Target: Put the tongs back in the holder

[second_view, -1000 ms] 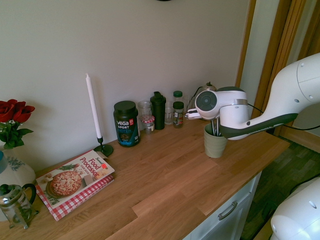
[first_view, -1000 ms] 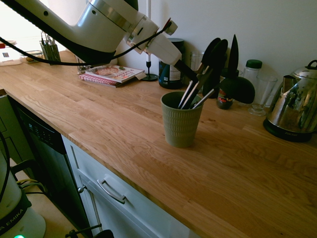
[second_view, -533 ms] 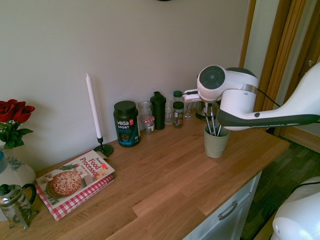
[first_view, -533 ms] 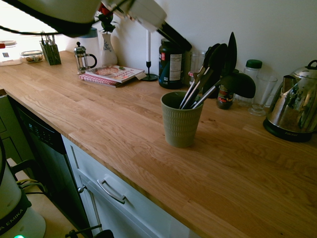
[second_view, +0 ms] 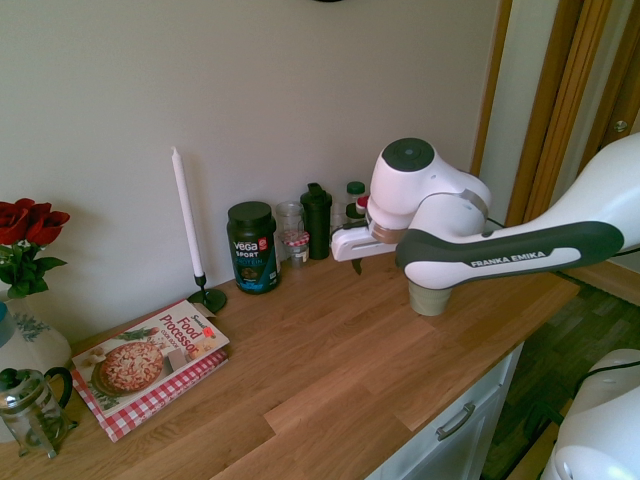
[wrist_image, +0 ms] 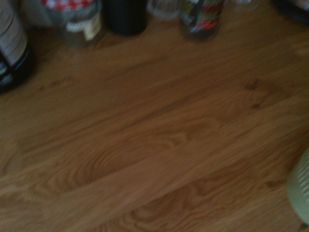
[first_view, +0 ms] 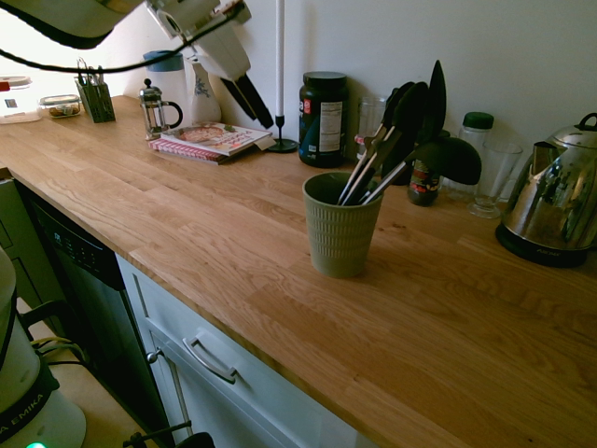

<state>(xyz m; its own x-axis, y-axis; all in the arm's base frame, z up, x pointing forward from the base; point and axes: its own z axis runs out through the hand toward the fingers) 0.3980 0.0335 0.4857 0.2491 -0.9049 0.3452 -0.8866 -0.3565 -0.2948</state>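
Since the earlier picture my white arm has pulled away from the sage-green ribbed cup [first_view: 340,227] and moved toward the far left of the counter; a moment ago my claw was right at the utensils, and now it hangs in the air above the wooden countertop [first_view: 280,243], near the white candle [first_view: 279,56] and the dark supplement tub [first_view: 323,119]. My claw [first_view: 254,103] holds nothing. Its dark fingers [first_view: 257,105] point down at a slant, but from these views I cannot tell how wide they stand.

Long slim tongs [first_view: 371,161] with silver metal arms and black ends now stand in the cup, leaning toward the far right among the other black-headed utensils [first_view: 435,112]. They are in the same place as half a second ago. Cup and tongs are to the right of my claw and nearer to the counter's front edge, well apart from it. In the second exterior view my arm covers most of the cup [second_view: 428,298]. In the wrist view only a pale green ribbed edge [wrist_image: 300,189] shows at the side, over bare wood.
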